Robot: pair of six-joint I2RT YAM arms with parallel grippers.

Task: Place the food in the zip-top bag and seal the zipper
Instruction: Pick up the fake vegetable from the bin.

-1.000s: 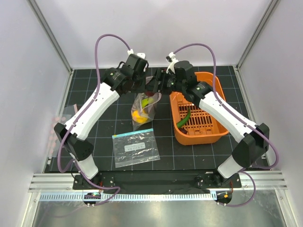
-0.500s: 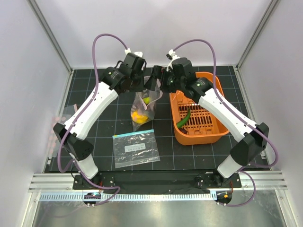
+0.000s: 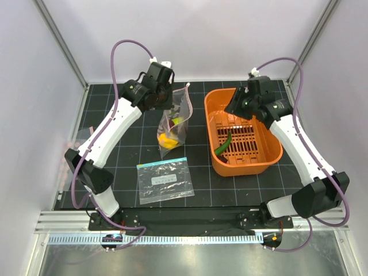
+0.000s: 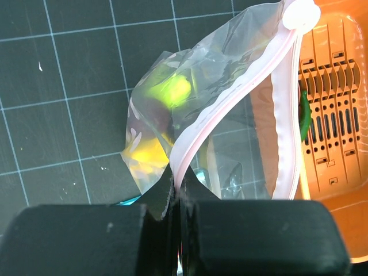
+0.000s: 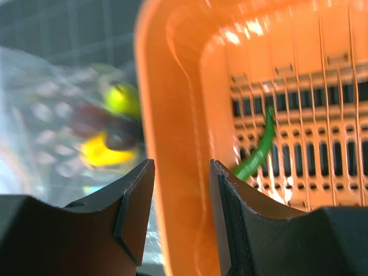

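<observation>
**A:** While our left gripper (image 4: 178, 190) stays pinched shut on the zipper (image 4: 284, 115), what has changed for us?

**B:** Our right gripper (image 3: 238, 106) was at the bag's mouth a second ago. Now it has swung away and hangs over the far left part of the orange basket (image 3: 241, 169), jaws partway apart with nothing between them.

**A:** And the zip-top bag (image 3: 175, 123)?

**B:** It hangs from that one pinch, mouth gaping. We see the yellow pepper (image 4: 146, 155) and the green round fruit (image 4: 169, 91) inside. The slim green chili (image 3: 224, 142) lies on the basket floor.

**A:** Edges, room?

**B:** The bag hangs just beside the basket's left wall; we cannot tell whether they touch. Open mat (image 3: 201, 184) lies left of the bag, and between the basket and the flat teal-strip bag (image 3: 165, 180) nearer us.
</observation>
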